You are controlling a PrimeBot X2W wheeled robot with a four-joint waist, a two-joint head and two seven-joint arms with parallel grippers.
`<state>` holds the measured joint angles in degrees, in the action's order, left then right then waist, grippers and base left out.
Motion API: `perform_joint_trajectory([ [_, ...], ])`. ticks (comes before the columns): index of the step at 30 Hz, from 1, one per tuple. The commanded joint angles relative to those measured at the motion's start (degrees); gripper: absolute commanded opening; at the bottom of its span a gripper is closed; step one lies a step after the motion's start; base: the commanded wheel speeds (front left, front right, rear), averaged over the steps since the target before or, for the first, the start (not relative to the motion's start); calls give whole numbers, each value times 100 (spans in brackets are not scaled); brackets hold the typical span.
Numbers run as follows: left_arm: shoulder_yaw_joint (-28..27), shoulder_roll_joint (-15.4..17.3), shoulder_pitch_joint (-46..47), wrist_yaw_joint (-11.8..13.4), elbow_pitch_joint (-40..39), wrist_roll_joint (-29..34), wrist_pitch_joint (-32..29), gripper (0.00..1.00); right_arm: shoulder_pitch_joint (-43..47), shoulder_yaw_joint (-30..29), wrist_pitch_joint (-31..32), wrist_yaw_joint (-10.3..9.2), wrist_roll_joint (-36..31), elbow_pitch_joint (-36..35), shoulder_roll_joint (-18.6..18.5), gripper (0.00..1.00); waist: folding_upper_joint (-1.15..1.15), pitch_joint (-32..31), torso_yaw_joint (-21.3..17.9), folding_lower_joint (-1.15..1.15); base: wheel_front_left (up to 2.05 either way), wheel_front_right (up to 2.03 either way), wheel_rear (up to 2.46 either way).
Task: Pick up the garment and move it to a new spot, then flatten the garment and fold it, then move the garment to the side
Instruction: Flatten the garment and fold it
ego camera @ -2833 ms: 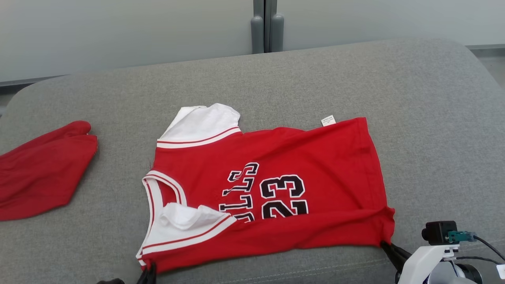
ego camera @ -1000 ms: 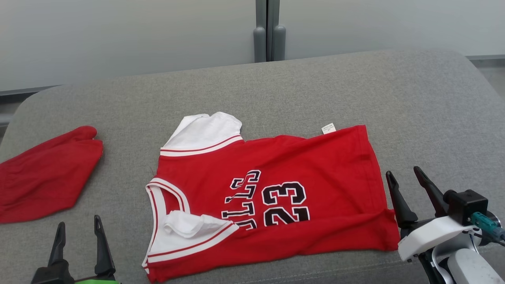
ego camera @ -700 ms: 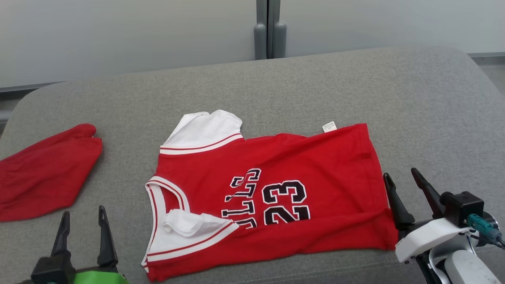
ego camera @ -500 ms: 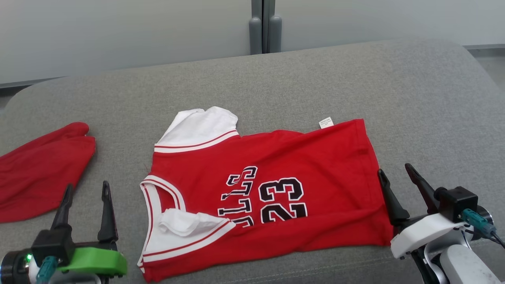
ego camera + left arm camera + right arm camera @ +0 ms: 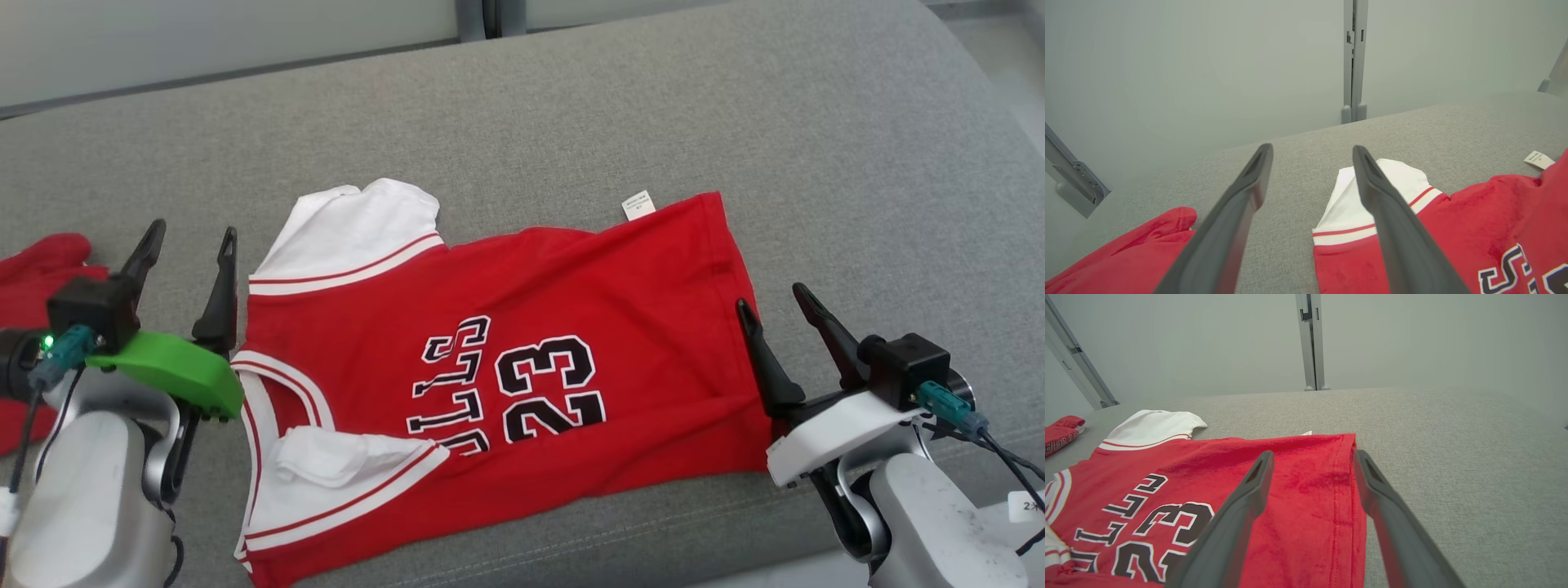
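I am holding my left end effector (image 5: 193, 233) spread wide, empty, beside the jersey's (image 5: 522, 310) white sleeve, my right end effector (image 5: 770, 294) (equally agape, gripping nothing) hovering at its hem. The jersey is lying near the grey cushion's (image 5: 653, 98) front edge.

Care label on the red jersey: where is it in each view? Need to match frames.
Head view: care label above centre, sticking out past the far edge of the jersey.
Left wrist view: care label at the right edge, mid-height.
Right wrist view: care label near centre, tiny, at the jersey's far edge.
Shared landmark: far white sleeve, left of the label in all three.
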<state>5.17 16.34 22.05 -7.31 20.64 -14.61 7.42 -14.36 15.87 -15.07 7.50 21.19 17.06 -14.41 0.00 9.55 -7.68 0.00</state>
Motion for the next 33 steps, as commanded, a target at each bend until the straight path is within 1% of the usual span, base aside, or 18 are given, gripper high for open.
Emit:
perform_joint_trajectory([
  [1,178,193,267,-13,93,-212,-78,100,-110,31,-25,-2,45,29,30,100,0,372,-270,0,0,0,0],
  [6,833,741,1016,-14,439,-1068,-452,100,-341,94,-25,-2,65,45,113,100,0,721,-443,0,0,0,0],
  [8,1084,989,1289,-14,566,-1304,-582,100,-432,126,-25,-2,72,48,150,100,0,846,-517,0,0,0,0],
  [10,1310,1125,1515,-15,702,-1621,-737,100,-516,144,-25,-2,84,55,191,100,0,956,-572,0,0,0,0],
  [12,1568,1334,1748,-16,826,-1789,-899,100,-575,179,-25,-2,95,76,218,100,0,1054,-630,0,0,0,0],
  [16,1968,1535,2164,-15,1077,-2282,-1127,100,-685,232,-25,-2,112,120,267,100,0,1208,-714,0,0,0,0],
  [21,2396,1734,2585,-16,1411,-2627,-1310,100,-792,311,-25,-2,121,156,316,100,0,1349,-842,0,0,0,0],
  [26,2752,1863,2916,-16,1648,-2933,-1409,100,-835,327,-25,-2,117,179,380,100,0,1444,-946,0,0,0,0],
  [29,2958,1869,3056,-16,1709,-3074,-1344,100,-821,302,-25,-2,138,198,401,100,0,1472,-984,0,0,0,0],
  [33,3262,1912,3127,-16,1841,-3224,-1449,100,-805,283,-25,-2,130,210,420,100,0,1487,-999,0,0,0,0],
])
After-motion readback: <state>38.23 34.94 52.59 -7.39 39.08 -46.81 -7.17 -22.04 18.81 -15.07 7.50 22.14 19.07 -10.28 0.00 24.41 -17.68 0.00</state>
